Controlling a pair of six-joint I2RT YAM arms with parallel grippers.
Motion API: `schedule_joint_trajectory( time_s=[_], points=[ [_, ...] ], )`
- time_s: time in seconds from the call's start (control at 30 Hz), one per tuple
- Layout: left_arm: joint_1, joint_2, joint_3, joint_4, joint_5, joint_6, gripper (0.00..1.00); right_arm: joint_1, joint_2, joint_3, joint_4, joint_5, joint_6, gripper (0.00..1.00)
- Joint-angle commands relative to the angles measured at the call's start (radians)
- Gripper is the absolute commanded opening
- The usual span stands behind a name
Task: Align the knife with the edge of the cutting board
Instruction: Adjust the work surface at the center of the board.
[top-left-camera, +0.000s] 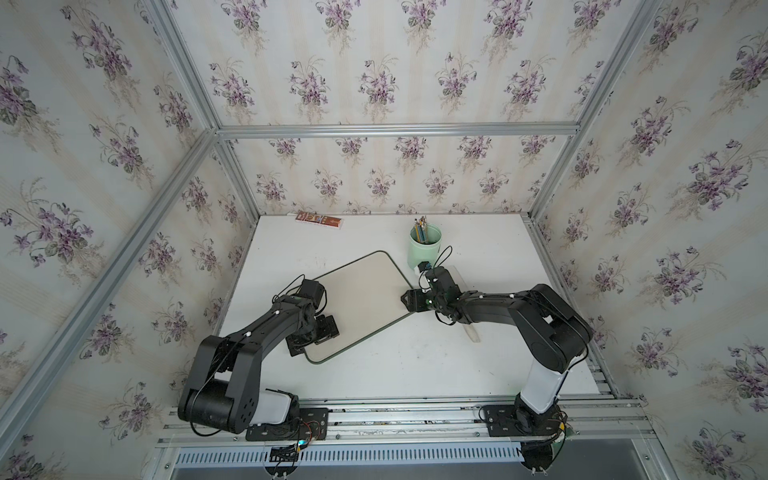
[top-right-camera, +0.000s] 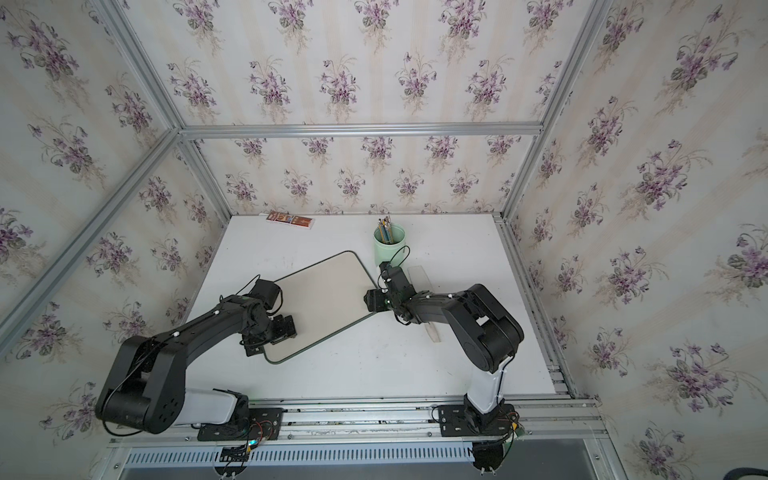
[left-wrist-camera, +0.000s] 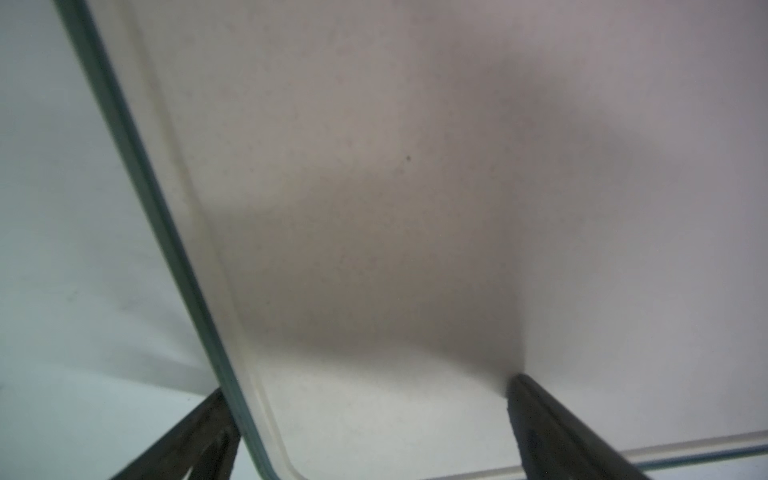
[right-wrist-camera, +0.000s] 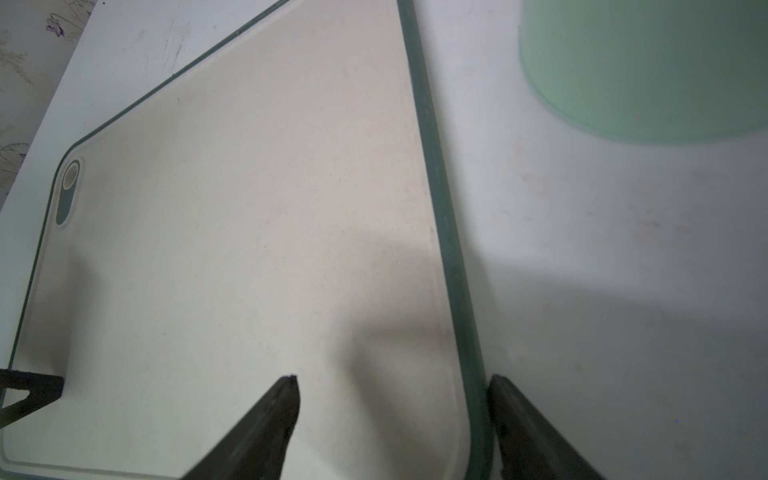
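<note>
At the near edge of the desk (top-left-camera: 415, 370), the two arms are reaching in toward the cutting board (top-left-camera: 361, 291), which is lying askew on the desk's left half. The left gripper (left-wrist-camera: 370, 382) is standing open over the board's short edge facing the desk's left side. One finger is over the beige face and one over the desk, with the green rim between them, and it is clamping nothing. The right gripper (right-wrist-camera: 392, 378) is posed the same way at the opposite short edge, close to a corner, jaws apart, astride the rim and holding nothing.

Past that edge, toward the desk's right side, the knife (top-left-camera: 473, 333) is lying flat under the right forearm, so only its two ends are showing. I'm judging the alignment unfinished. A strip of bare desk is separating knife and board, and neither gripper is touching the knife. It seems to run roughly along that short edge, so closing the gap and squaring the two is what remains.

Farther back, a mint-green cup (top-left-camera: 424, 249) of pencils is standing near the board's far corner. At the desk's far edge a flat printed box (top-left-camera: 319, 220) is lying, its lettering too small to read. No writing is showing on the board, knife or cup.
</note>
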Motion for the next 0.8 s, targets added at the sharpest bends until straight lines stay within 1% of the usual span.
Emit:
schedule_joint_trajectory(
  time_s=[0.0, 0.13, 0.23, 0.33, 0.4, 0.57, 0.77],
  points=[
    [-0.058, 0.129, 0.030, 0.517, 0.334, 0.062, 0.99, 0.006, -0.027, -0.054, -0.108, -0.083, 0.078, 0.75],
    [-0.129, 0.250, 0.157, 0.520, 0.372, 0.093, 0.99, 0.005, -0.095, -0.132, -0.096, -0.038, 0.107, 0.75],
    [-0.175, 0.311, 0.234, 0.507, 0.374, 0.119, 0.99, 0.004, -0.145, -0.193, -0.078, -0.018, 0.123, 0.76],
    [-0.191, 0.343, 0.290, 0.476, 0.369, 0.140, 0.99, 0.002, -0.176, -0.228, -0.077, -0.006, 0.126, 0.76],
    [-0.191, 0.340, 0.301, 0.458, 0.361, 0.165, 0.99, 0.003, -0.181, -0.232, -0.079, -0.016, 0.124, 0.76],
    [-0.185, 0.289, 0.276, 0.437, 0.335, 0.232, 0.99, 0.002, -0.201, -0.244, -0.072, -0.040, 0.124, 0.76],
    [-0.140, 0.258, 0.264, 0.423, 0.299, 0.269, 0.99, 0.002, -0.222, -0.243, -0.068, -0.075, 0.121, 0.76]
  ],
)
